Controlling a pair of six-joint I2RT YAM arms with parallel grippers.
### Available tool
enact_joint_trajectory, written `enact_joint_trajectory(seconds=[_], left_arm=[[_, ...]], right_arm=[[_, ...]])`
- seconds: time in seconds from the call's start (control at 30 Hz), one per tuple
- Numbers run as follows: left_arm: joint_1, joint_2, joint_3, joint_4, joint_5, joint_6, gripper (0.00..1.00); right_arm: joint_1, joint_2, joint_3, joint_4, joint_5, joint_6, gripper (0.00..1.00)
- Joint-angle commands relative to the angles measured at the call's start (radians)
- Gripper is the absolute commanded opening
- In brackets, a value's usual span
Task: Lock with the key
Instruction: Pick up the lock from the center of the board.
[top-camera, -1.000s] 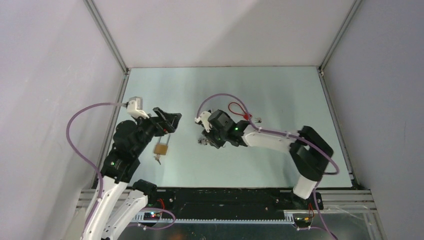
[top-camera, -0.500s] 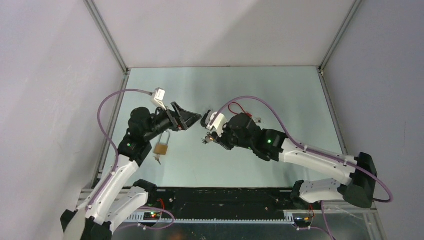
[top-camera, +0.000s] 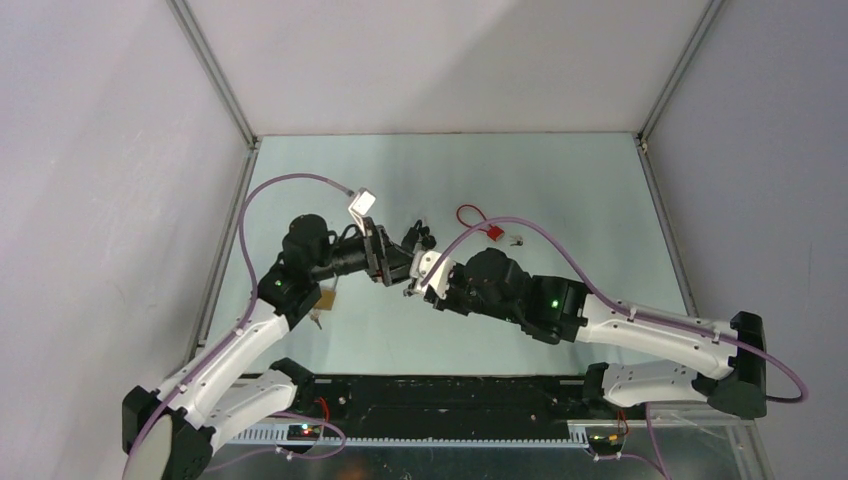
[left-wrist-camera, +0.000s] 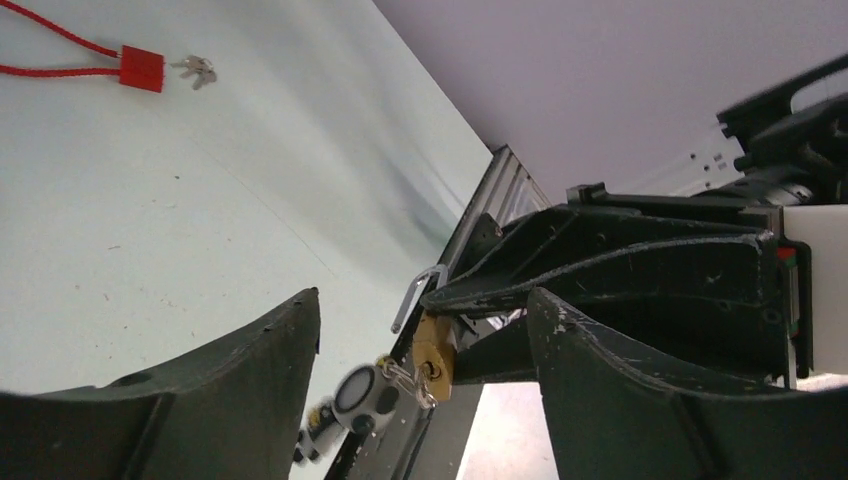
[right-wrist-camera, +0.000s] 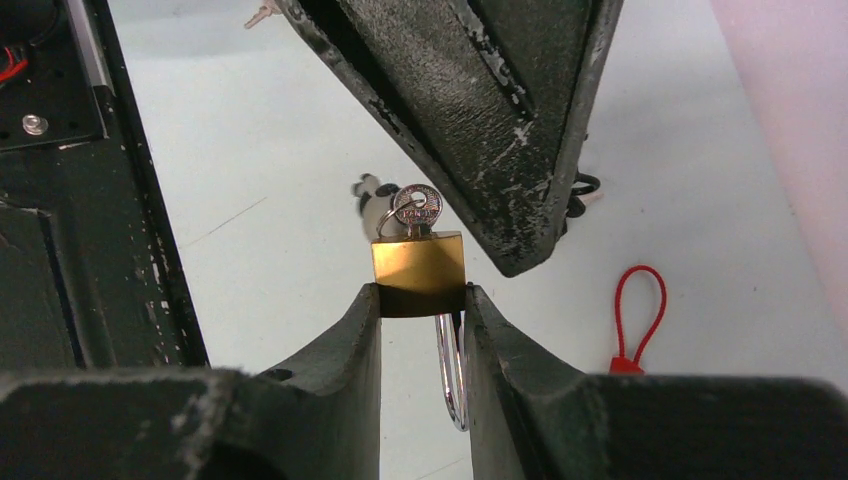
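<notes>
My right gripper (right-wrist-camera: 420, 295) is shut on a brass padlock (right-wrist-camera: 418, 262) and holds it above the table. Its silver shackle (right-wrist-camera: 450, 370) runs back between the fingers. A silver key (right-wrist-camera: 417, 208) sits in the keyhole, with a ring and a small fob hanging from it. In the left wrist view the same padlock (left-wrist-camera: 432, 355) shows with one end of the shackle (left-wrist-camera: 413, 298) free. My left gripper (left-wrist-camera: 425, 305) is open and faces the key end, its fingers (right-wrist-camera: 500, 130) close above the key. In the top view the two grippers (top-camera: 398, 265) (top-camera: 412, 283) meet at mid-table.
A second brass padlock (top-camera: 326, 297) lies on the table under my left arm. A red cable loop with a tag (top-camera: 478, 220) and small keys (top-camera: 516, 240) lies at the back right. Frame rails run along the table's sides.
My left gripper has swung right, away from the padlock on the table, and now meets my right gripper. My right arm has risen and shifted slightly toward the near edge, still gripping its padlock.
</notes>
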Motion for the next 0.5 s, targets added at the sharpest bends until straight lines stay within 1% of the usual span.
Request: enact_joint_trajectory(seconds=[0.0, 0.1, 0.17, 0.27, 0.37, 0.43, 0.47], left_arm=[[-0.012, -0.023, -0.018, 0.042, 0.105, 0.041, 0.78], [-0.014, -0.028, -0.029, 0.042, 0.125, 0.041, 0.74], [-0.017, -0.03, -0.038, 0.042, 0.134, 0.046, 0.73], [-0.035, -0.025, -0.044, 0.042, 0.183, 0.081, 0.73], [-0.044, -0.028, -0.047, 0.042, 0.19, 0.09, 0.72], [-0.047, -0.025, -0.048, 0.042, 0.186, 0.091, 0.69], [-0.048, -0.022, -0.045, 0.042, 0.187, 0.091, 0.64]], right_arm=[[0.025, -0.037, 0.007, 0.022, 0.066, -0.044, 0.11], [0.028, -0.032, 0.007, 0.024, 0.085, -0.051, 0.11], [0.03, -0.031, 0.007, 0.029, 0.09, -0.053, 0.11], [0.032, -0.035, 0.008, 0.044, 0.093, -0.053, 0.11], [0.035, -0.041, 0.008, 0.06, 0.096, -0.059, 0.1], [0.04, -0.048, 0.007, 0.064, 0.091, -0.063, 0.1], [0.041, -0.049, 0.007, 0.065, 0.089, -0.064, 0.11]])
